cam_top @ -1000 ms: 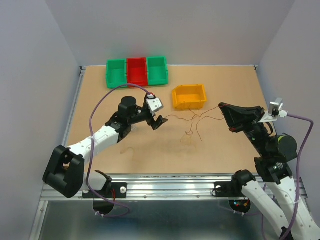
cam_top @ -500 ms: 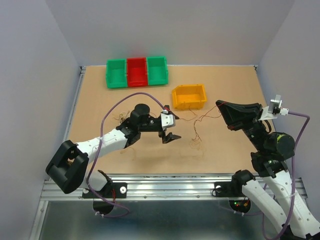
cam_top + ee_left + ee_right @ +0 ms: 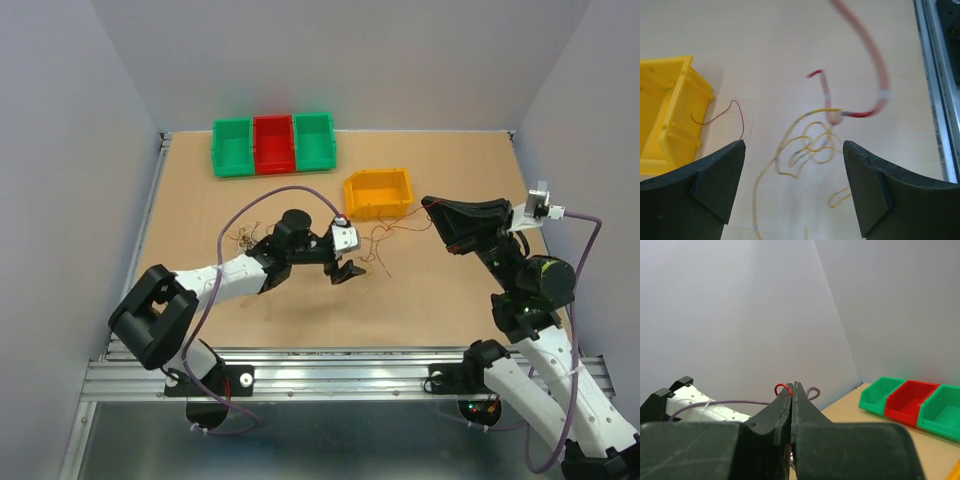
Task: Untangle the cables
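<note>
A tangle of thin cables [image 3: 376, 240] lies mid-table, in front of the yellow bin [image 3: 378, 192]. My left gripper [image 3: 348, 270] is open and hovers just left of it. In the left wrist view a curled yellow cable [image 3: 810, 145] lies on the table between my open fingers [image 3: 793, 145], with a red cable [image 3: 860, 114] rising from it, blurred higher up, and a thin dark red wire [image 3: 735, 107] near the bin [image 3: 665, 110]. My right gripper [image 3: 428, 206] is raised and shut on the red cable [image 3: 782, 388], which runs down toward the tangle. Another small knot [image 3: 243, 238] lies at the left.
A row of green, red and green bins [image 3: 273, 143] stands at the back left, also in the right wrist view [image 3: 910, 397]. The table's metal rail [image 3: 935, 75] runs along the near edge. Walls enclose the table on three sides.
My left gripper has swung right and nearer, over to the tangle. My right gripper has moved slightly left with the red cable, and the spread wires have bunched up near the yellow bin.
</note>
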Motion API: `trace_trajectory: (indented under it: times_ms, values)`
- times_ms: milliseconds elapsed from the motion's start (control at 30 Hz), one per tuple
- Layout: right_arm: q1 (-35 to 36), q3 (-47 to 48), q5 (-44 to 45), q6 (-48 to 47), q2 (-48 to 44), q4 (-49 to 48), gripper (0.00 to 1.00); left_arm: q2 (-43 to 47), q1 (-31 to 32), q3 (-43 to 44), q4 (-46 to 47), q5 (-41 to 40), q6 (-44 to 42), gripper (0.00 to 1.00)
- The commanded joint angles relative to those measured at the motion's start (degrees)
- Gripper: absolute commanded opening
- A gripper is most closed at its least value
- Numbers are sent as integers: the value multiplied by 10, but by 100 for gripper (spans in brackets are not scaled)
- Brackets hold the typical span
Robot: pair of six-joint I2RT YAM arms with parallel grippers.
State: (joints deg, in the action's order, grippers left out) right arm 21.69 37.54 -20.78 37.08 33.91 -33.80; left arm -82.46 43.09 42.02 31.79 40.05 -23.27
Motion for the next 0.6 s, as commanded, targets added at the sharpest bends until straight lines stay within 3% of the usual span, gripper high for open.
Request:
trace_trajectory:
  times_ms: [0, 33, 67, 100, 200, 567]
  values:
    - [-4, -12, -16, 19, 11, -66, 1, -24, 4, 45, 17, -66, 20, 81]
    - [-3, -13, -18, 20, 12, -73, 1, -30, 4, 50, 12, -77, 20, 64]
    - [-3, -15, -18, 21, 14, -74, 1, -41, 4, 57, 6, -84, 22, 56]
    - [-3, -16, -17, 21, 14, -76, 1, -46, 4, 59, 6, -92, 20, 37]
    - [-3, -21, -10, 19, 6, -77, 1, -59, 4, 68, -5, -103, 16, 0]
    - [-3, -35, 35, -14, -89, -12, 1, -90, -35, 89, -12, -109, 39, 0]
